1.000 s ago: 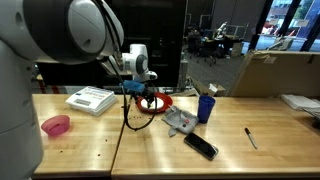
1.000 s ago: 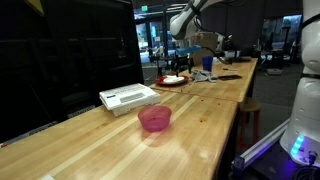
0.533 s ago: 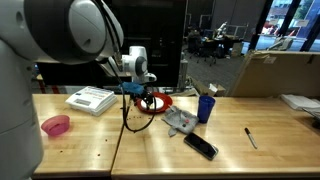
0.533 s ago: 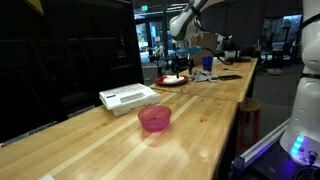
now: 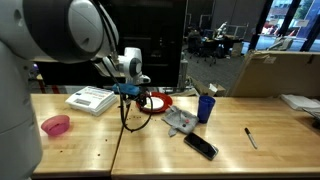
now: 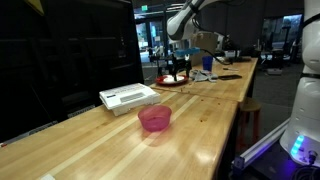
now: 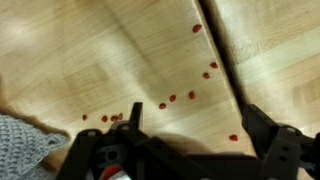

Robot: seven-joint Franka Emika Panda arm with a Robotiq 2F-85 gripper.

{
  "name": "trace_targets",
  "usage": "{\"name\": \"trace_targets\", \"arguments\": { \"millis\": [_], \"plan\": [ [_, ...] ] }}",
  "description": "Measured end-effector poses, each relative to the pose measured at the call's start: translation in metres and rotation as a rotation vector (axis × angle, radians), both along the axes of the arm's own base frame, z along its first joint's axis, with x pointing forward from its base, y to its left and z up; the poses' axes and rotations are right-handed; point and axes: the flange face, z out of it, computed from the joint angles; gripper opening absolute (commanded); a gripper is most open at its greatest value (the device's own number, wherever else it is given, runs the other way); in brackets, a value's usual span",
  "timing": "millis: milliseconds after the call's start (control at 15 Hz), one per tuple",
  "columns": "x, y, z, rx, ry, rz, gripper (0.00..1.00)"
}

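My gripper hangs just above the wooden table, beside the left edge of a red plate. In the other exterior view the gripper is over the plate. In the wrist view the gripper is open and empty, its two black fingers spread over bare wood dotted with small red marks. A grey cloth shows at the lower left of that view.
A grey cloth, blue cup, black phone and pen lie to one side of the plate. A white box and pink bowl lie on the opposite side. A table seam crosses the wood.
The gripper has shifted slightly away from the red plate, toward the white box, and sits a little lower. It stays open.
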Motion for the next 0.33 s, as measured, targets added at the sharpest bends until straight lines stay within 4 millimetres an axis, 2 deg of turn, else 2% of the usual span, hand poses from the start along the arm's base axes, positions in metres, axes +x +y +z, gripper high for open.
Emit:
{"name": "trace_targets", "arguments": {
  "millis": [133,333],
  "plan": [
    [-0.0095,0.0115,0.0023,-0.002,0.002,0.018,1.0],
    [-0.0147,0.0139,0.0056,-0.003,-0.001,0.024,1.0]
  ]
}}
